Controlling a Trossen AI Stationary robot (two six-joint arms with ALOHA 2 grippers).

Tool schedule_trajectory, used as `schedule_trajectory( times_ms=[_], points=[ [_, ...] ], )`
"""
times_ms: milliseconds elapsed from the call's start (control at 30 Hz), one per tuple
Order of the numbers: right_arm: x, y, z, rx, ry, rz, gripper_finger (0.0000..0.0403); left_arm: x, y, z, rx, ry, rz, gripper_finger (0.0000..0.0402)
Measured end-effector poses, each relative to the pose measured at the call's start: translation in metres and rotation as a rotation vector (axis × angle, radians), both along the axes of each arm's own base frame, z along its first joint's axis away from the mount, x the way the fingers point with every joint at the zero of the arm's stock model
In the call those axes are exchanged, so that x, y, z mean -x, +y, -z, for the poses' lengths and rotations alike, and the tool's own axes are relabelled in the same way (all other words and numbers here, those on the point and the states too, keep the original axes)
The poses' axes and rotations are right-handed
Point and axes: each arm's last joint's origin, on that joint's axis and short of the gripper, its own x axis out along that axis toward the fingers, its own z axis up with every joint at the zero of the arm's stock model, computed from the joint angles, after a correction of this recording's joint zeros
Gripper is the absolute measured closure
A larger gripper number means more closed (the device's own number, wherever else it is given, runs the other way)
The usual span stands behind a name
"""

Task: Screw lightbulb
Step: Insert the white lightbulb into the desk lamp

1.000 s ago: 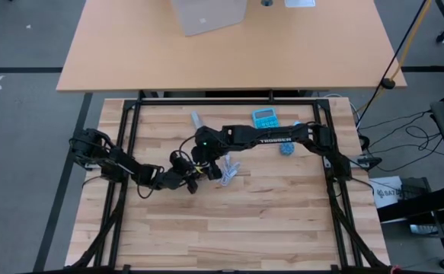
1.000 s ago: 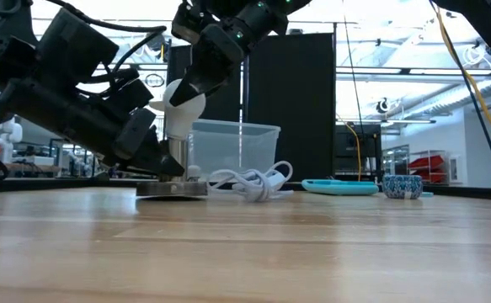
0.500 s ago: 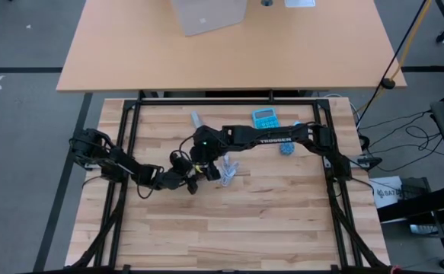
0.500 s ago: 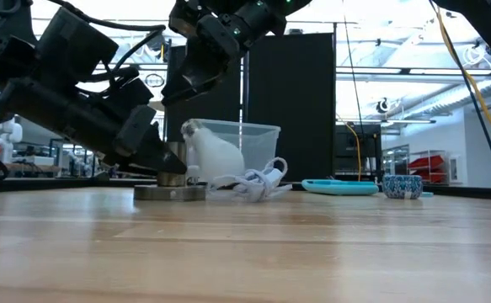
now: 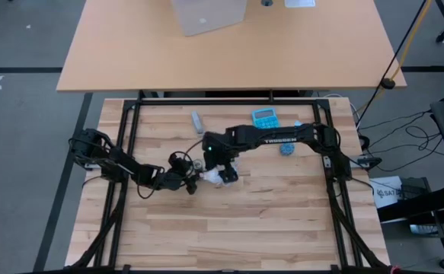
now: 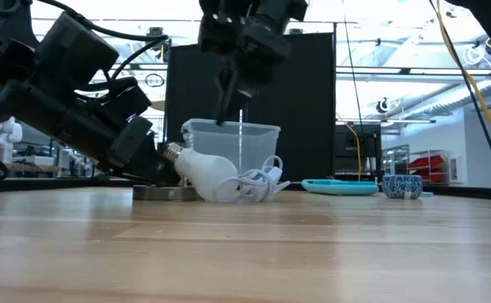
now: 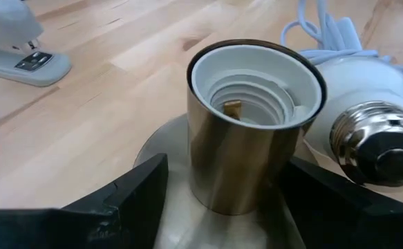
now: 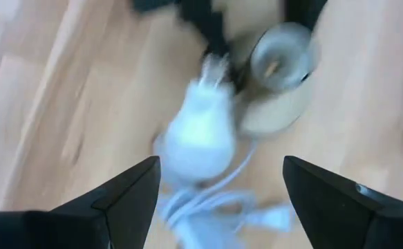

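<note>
Although the task is to screw it in, the lightbulb [image 6: 210, 174] lies on its side on the counter [image 5: 282, 221], near the middle, its silvery screw end beside the socket [image 7: 253, 131] and its frosted head resting against the white coiled cable [image 6: 258, 179]. Seen from the left wrist, the socket's threaded mouth is empty, so no part of the screwing is done.

At the socket, the left gripper [image 7: 222, 200] sits low on the counter with its fingers spread wide on either side of the brass barrel, just beside it rather than clamped; the round metal base [image 6: 165, 193] lies beneath. High over the bulb hangs the right gripper [image 6: 232, 88], its fingers well apart and holding nothing, as the right wrist view shows with the bulb lying free below.

By my reading, the job stands at its start. What remains is everything: the bulb must be picked up, turned upright with the screw end downward, set into the socket's mouth and twisted home while the base is kept from turning. Lying against the cable, it may roll when touched.
</note>
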Motion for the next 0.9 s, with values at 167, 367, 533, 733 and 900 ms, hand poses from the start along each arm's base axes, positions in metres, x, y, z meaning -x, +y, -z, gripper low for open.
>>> schedule_trajectory(
  times_ms=[167, 367, 533, 733, 900],
  points=[
    [0.006, 0.017, 0.024, 0.046, 0.049, 0.037, 0.0106, 0.0, 0.0, 0.0, 0.0, 0.001, -0.001, 0.0122],
    [0.002, 0.025, 0.051, 0.08, -0.054, 0.113, 0.0106, 0.0, 0.0, 0.0, 0.0, 0.003, -0.002, 0.0122],
    [0.003, 0.026, 0.06, 0.073, -0.083, 0.166, 0.0106, 0.0, 0.0, 0.0, 0.005, -0.001, -0.007, 0.0122],
    [0.004, 0.029, 0.075, 0.055, -0.125, 0.191, 0.0106, 0.0, 0.0, 0.0, 0.005, -0.001, -0.008, 0.0122],
    [0.003, 0.03, 0.086, 0.042, -0.156, 0.208, 0.0106, 0.0, 0.0, 0.0, 0.006, -0.002, -0.01, 0.0122]
  ],
)
